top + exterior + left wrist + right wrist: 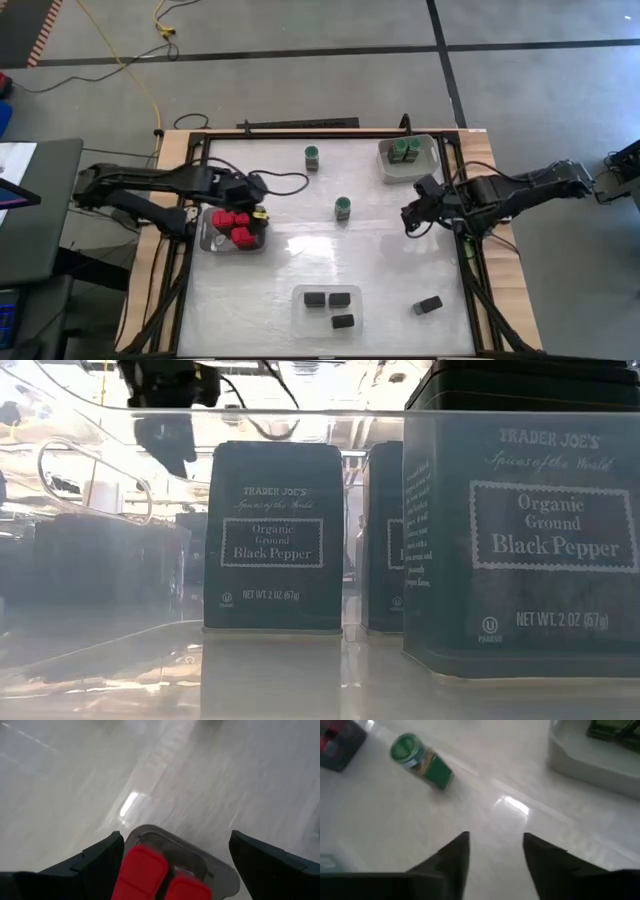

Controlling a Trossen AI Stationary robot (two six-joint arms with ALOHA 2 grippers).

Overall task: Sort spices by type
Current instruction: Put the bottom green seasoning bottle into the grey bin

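Red blocky spices point(235, 227) sit in a grey tray point(212, 243) at the table's left. In the left wrist view they point(142, 872) show just below my open left gripper point(176, 837), which hovers over the tray's far right corner point(258, 195). One green-lidded jar point(343, 207) stands mid-table, another point(312, 155) near the far edge, and two point(405, 150) in a far right tray. My right gripper point(410, 217) is open and empty, right of the middle jar point(420, 762). Three black boxes point(327, 299) stand in a clear near tray; one point(429, 305) lies loose.
The low view looks through the clear tray's wall point(120, 510) at black pepper boxes point(272, 535). The white far right tray point(590, 757) holds the green jars. Bare table lies between the middle jar and the near clear tray. A raised frame edges the table point(470, 260).
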